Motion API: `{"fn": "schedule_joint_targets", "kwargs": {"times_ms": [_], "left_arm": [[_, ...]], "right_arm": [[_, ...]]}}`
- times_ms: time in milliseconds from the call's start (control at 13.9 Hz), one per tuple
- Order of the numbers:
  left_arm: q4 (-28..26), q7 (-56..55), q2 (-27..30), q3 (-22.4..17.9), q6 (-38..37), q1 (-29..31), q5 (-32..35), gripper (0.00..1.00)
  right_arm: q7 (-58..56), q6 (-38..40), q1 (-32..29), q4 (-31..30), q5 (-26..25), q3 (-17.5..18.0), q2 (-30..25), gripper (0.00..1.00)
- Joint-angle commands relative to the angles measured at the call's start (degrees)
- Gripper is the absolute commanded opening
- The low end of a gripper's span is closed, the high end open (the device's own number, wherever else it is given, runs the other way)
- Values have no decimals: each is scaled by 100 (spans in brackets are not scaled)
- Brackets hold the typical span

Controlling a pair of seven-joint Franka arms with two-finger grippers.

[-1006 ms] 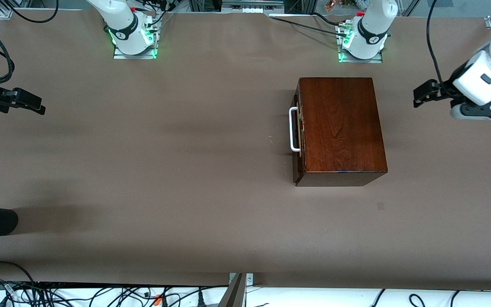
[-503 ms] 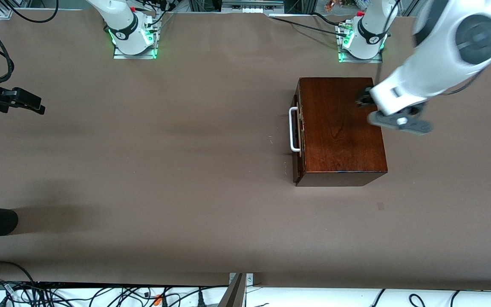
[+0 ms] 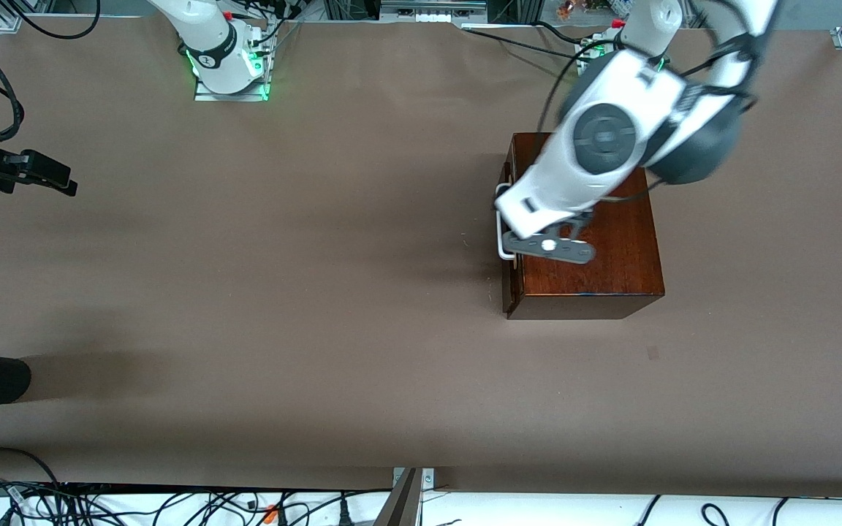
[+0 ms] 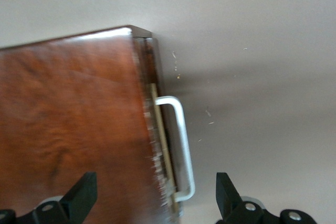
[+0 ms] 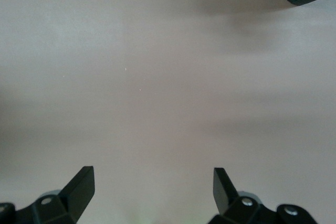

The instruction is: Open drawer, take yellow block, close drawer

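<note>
left arm's bent forward with its end effector (image 4: 152, 198) up in the air, fingers spread wide, right arm's parked off to its own side, end effector (image 5: 152, 192) open too

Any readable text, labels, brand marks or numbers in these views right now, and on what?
None can be read.
Wooden box, drawer and its white handle: no markings.
Round marks on the arm bases' black bands: too small to read.
Left gripper and right gripper: fingers plain black, no labels.
</note>
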State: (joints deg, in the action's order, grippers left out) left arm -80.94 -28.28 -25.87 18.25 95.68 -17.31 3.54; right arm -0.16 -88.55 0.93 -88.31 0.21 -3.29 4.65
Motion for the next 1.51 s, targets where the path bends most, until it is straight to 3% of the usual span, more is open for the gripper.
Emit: {"fn": "schedule_joint_targets", "kwargs": {"times_ms": [0,216,431,1078,1438], "left_arm": [[272,-729,-322,-41,134,-448,515,100],[202,-1423,-585,-32,223,-852,1121,100],[44,-1697,-744,-41,223,-1090,1228,100],[-414,-2076,-946,-24,250,-1258,2036,100],[-527,-2295,-1104,-24,644,-1293,2063,100]], "right_arm": [[-28,30,-58,-29,58,39,-113,100],[-28,30,-58,-29,58,39,-113,100],[-28,30,-58,-29,58,39,-113,100],[-28,30,-58,-29,58,39,-113,100],[-28,39,-58,-29,58,39,-113,100]]}}
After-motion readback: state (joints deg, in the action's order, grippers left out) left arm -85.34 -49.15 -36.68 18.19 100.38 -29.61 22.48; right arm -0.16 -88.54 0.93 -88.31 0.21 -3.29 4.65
